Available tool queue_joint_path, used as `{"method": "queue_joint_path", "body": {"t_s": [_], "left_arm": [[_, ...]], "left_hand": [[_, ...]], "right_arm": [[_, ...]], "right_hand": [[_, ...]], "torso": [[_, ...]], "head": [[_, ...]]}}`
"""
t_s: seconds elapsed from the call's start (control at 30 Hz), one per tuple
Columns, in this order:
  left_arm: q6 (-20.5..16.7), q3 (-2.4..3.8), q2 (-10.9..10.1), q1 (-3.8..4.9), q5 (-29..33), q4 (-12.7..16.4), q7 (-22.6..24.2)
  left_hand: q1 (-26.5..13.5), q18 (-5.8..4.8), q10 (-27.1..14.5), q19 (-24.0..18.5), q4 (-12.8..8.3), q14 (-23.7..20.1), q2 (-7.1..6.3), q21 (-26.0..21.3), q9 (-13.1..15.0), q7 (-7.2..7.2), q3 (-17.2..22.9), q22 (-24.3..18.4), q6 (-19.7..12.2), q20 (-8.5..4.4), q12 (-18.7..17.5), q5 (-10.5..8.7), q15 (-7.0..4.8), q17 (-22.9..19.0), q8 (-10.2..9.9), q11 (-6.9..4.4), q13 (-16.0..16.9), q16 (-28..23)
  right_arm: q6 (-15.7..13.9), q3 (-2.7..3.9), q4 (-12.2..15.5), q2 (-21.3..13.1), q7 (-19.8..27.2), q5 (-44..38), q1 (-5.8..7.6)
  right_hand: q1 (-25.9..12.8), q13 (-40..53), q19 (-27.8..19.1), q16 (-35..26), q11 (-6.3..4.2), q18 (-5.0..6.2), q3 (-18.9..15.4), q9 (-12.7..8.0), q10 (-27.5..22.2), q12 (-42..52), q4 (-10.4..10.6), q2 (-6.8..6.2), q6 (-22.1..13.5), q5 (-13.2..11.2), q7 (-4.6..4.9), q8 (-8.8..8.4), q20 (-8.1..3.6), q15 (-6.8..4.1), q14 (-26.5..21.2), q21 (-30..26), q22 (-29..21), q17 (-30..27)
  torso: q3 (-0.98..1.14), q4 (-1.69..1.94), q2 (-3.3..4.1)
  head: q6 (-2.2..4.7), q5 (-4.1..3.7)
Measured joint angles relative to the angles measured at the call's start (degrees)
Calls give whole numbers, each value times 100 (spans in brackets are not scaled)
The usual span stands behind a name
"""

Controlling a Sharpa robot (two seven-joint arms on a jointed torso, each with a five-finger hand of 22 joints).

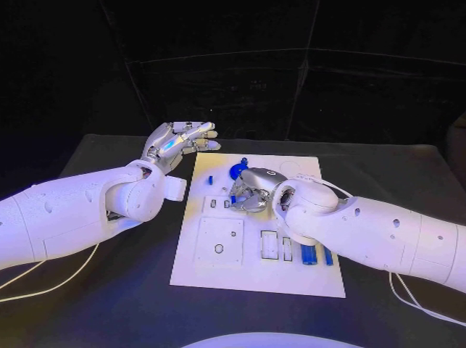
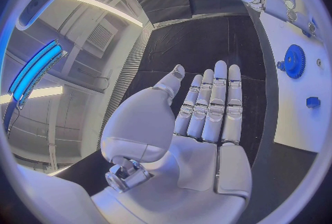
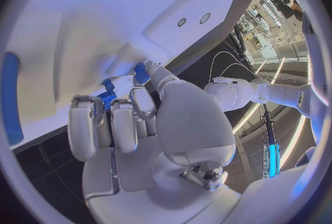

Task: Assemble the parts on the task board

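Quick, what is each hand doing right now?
Left hand: open, holding nothing, beside the task board.
Right hand: fingers curled on a small blue part over the board.

A robotics lab or test cell, by the look of it: a black-draped table (image 1: 107,290) at the bottom of the frame, dark curtain panels (image 1: 296,87) across the top, and long ceiling strip lights (image 2: 104,7) with a wall vent (image 2: 99,37) in the upper left of the left wrist view.

white task board (image 1: 222,254) flat, blue gear (image 1: 238,171) lying on it.
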Motion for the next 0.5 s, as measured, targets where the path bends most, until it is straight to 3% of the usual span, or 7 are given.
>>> {"method": "queue_joint_path", "body": {"t_s": [0.5], "left_arm": [[1,0,4,0,2,-22,-6]], "left_hand": [[0,0,0,0,-2,0,0,0,0,0,2,-2,0,0,-16,0,0,0,0,0,0,-17]], "right_arm": [[94,0,39,-16,-6,-39,-4]], "right_hand": [[-76,-40,0,-25,1,1,0,-5,-40,-64,0,-76,-44,4,39,-14,0,2,2,0,0,0]], "torso": [[-2,2,-2]], "head": [[-27,18]]}}
